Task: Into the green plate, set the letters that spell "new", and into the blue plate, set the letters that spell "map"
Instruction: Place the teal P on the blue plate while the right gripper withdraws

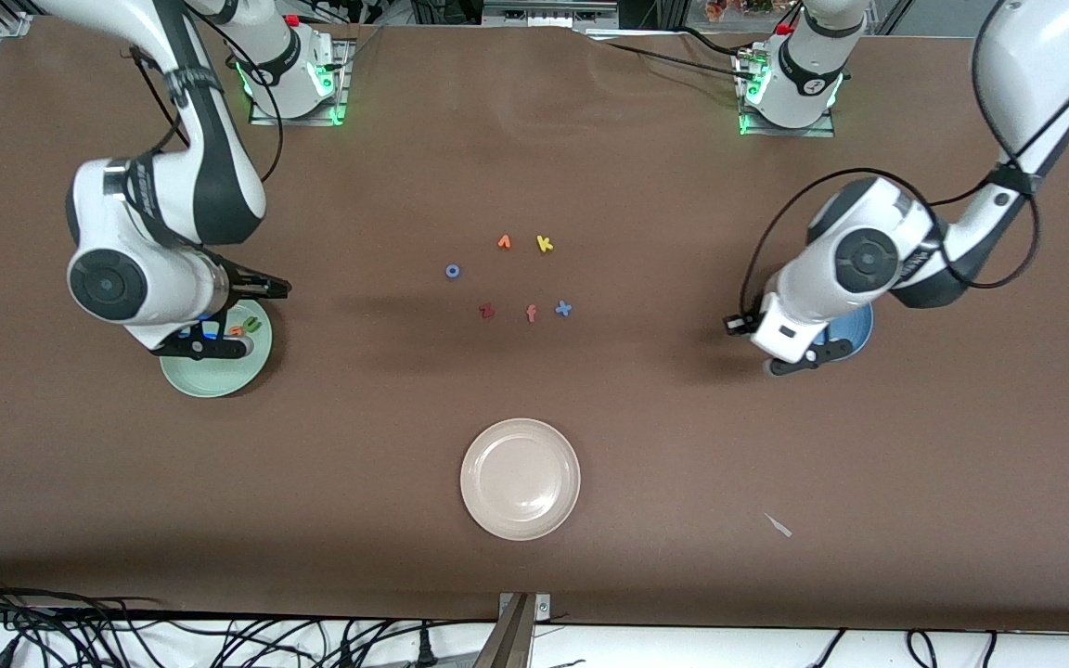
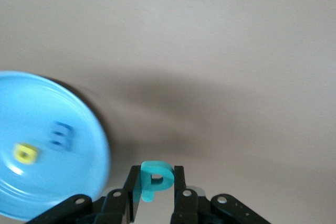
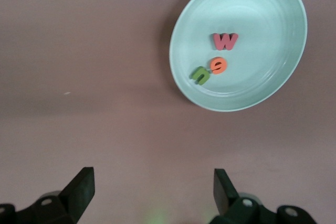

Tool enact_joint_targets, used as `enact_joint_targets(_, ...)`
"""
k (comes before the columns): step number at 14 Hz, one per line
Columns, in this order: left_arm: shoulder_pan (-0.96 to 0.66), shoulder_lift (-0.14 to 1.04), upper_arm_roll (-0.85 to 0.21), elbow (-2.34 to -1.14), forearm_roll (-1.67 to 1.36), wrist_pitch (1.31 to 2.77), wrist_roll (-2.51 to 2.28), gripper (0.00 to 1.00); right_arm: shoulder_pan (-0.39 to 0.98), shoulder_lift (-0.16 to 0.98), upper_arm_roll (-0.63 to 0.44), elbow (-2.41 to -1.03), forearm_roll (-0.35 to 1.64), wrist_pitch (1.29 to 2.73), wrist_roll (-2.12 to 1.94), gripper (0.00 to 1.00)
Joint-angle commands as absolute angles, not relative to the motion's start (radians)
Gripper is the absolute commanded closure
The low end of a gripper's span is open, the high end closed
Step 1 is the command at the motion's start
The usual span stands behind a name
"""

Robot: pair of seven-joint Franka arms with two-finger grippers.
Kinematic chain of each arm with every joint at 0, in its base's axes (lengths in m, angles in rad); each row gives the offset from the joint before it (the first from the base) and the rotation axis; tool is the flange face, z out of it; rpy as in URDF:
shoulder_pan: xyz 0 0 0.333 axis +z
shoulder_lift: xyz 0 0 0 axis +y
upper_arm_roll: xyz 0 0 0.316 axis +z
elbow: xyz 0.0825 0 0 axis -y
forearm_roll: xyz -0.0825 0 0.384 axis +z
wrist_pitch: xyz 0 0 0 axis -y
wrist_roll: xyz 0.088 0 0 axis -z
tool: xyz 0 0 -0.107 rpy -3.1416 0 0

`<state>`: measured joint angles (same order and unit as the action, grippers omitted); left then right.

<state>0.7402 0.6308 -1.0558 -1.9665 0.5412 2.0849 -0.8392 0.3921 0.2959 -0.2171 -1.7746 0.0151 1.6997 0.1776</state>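
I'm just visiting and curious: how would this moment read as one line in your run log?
left gripper: shut on teal p, beside blue plate | blue plate: m, a | right gripper: open, empty | green plate: n, e, w

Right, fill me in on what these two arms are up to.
They're sorting foam letters. The left gripper, jaws shut on the teal p, is beside the blue plate, which already holds the blue m and yellow a. The right gripper is backing away, jaws open, above the table from the green plate holding n, e and w.
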Motion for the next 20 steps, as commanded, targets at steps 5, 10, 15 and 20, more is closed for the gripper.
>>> enact_joint_targets(5,0.805,0.653,-0.963,-1.988,0.575,2.068,-0.557,0.78,0.241,0.028,-0.084,-1.801,0.009,1.577,0.147,0.0)
enact_joint_targets(10,0.802,0.67,-0.939,-2.003,0.575,2.054,-0.531,0.0,0.192,-0.038,-0.094,-1.685,0.006,1.467,0.1,0.0)
enact_joint_targets(15,0.75,0.658,-0.962,-1.857,0.568,1.95,-0.535,0.0,0.161,-0.032,-0.141,-1.647,0.023,1.466,0.097,0.0)
enact_joint_targets(20,0.623,0.666,-0.959,-1.515,0.552,1.68,-0.442,0.0,0.172,-0.029,-0.146,-1.647,0.025,1.519,0.098,0.0)
